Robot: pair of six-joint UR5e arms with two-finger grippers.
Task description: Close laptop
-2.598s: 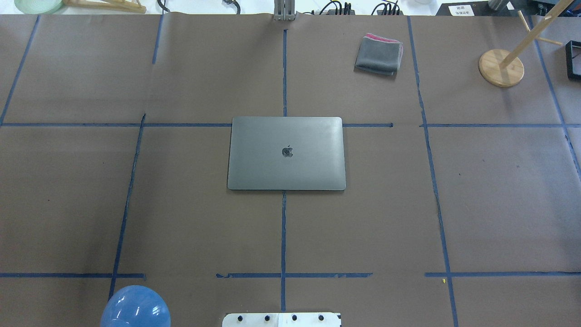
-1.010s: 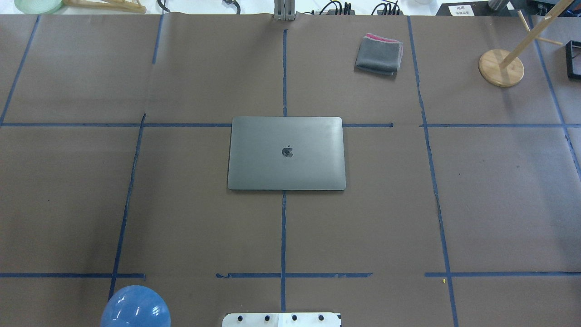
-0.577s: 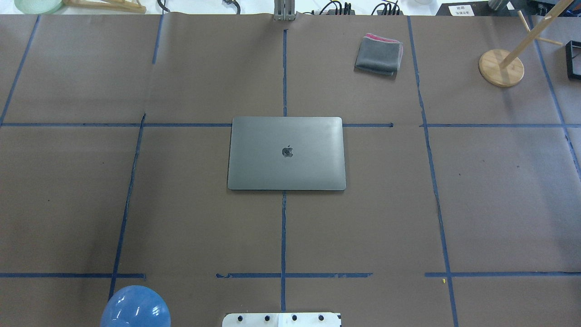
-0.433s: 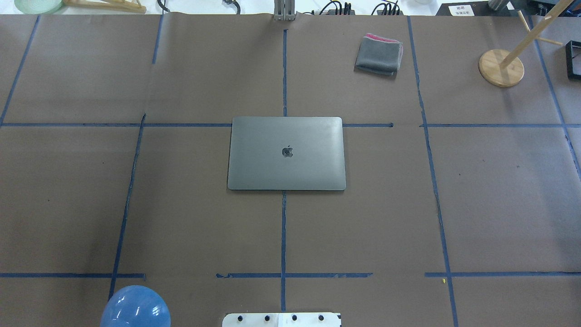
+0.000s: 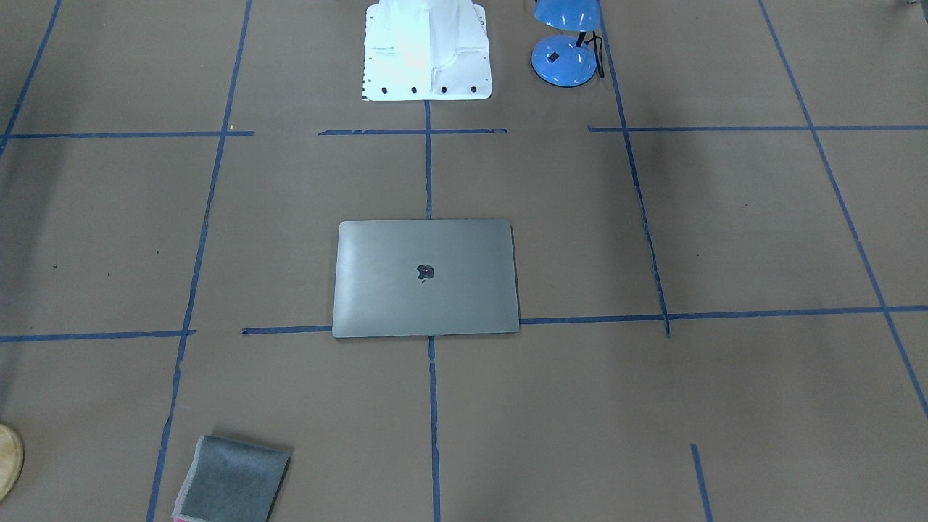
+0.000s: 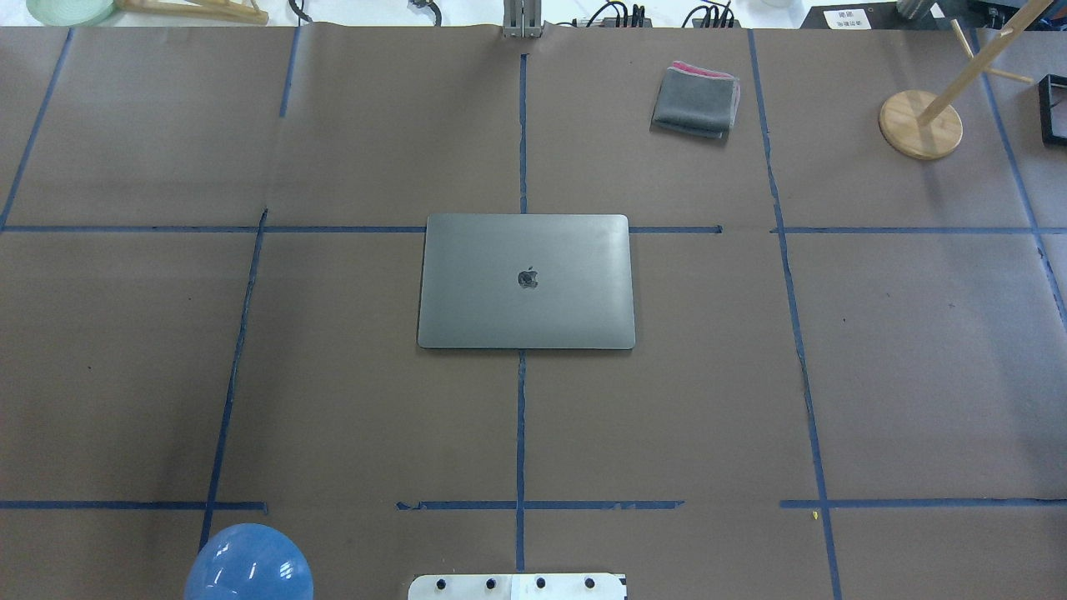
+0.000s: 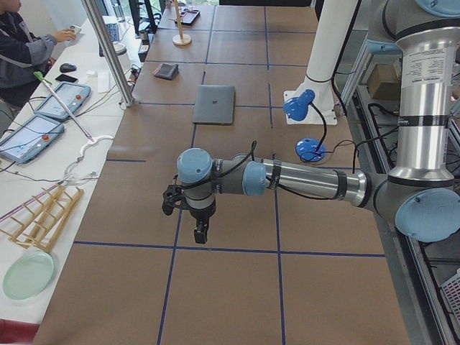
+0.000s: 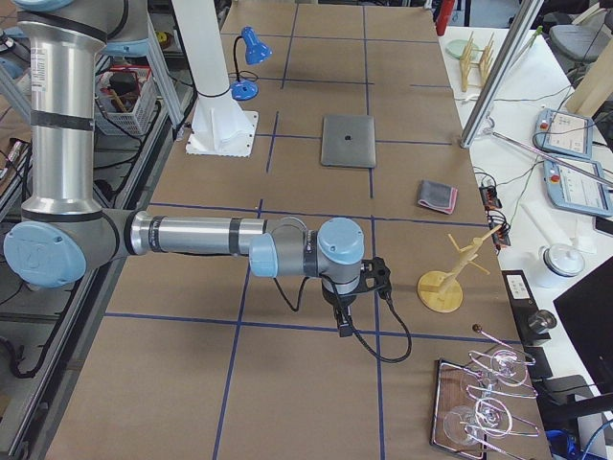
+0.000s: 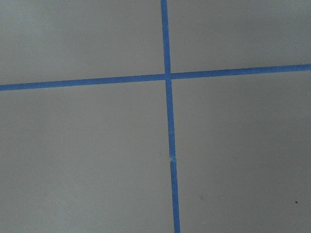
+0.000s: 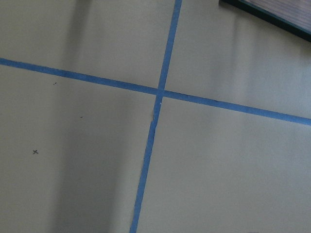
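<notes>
Grey laptop (image 6: 567, 292) shut, edges flush; left end effector (image 7: 199, 233), right end effector (image 8: 341, 323): cannot tell.

The one mark that can be made out is a dark apple-shaped logo (image 6: 527, 278) at the centre of the laptop (image 6: 467, 312) lid (no lettering with it). A white card (image 6: 847, 18) at the desk's (image 6: 333, 400) far edge bears print too small to read.

I see the grey laptop (image 6: 526, 281) lying flat with its lid fully shut, dark logo up, at the middle of the table, well clear of every edge.
</notes>
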